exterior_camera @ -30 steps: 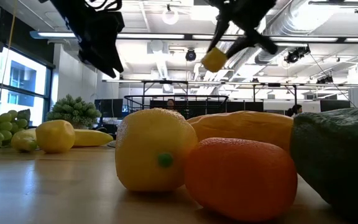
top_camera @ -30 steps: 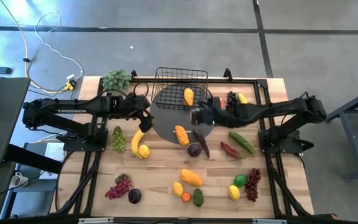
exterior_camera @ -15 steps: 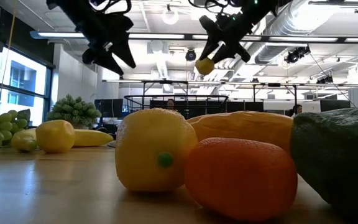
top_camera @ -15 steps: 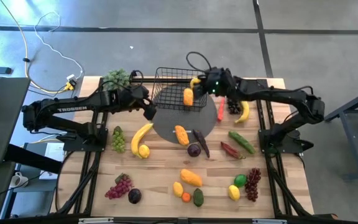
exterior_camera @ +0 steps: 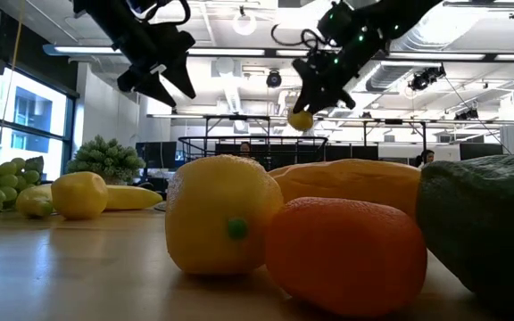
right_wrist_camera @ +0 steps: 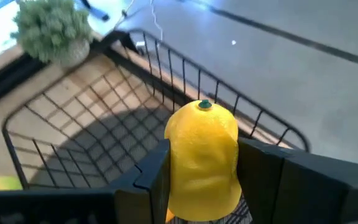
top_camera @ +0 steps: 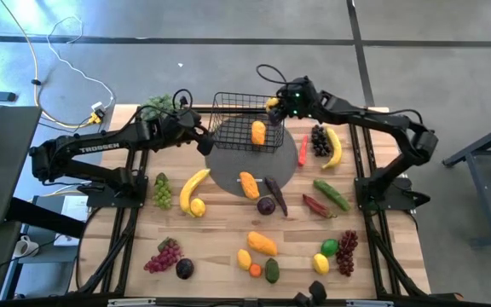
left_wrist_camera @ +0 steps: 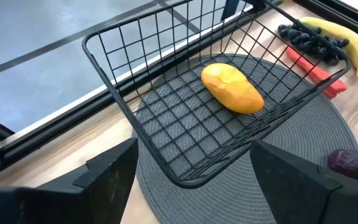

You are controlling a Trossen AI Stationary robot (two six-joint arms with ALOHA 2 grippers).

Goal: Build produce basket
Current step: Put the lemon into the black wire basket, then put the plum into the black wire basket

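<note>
Lemon held over the basket's far right corner, ready to go in

Right gripper (top_camera: 273,106) is clamped on a lemon (right_wrist_camera: 202,155), stem end pointing forward out of the fingers, and hangs just above the rim of the basket (top_camera: 228,107); the open floor lies below it and toward the left arm, with one mango (top_camera: 258,132) already inside. The right arm reaches long across the table's far edge, wrist tipped down toward the basket. Left gripper (top_camera: 203,139) waits wide open and empty beside the basket's near left side. My reading: a short move inward from the rim would put the lemon clear to drop
</note>
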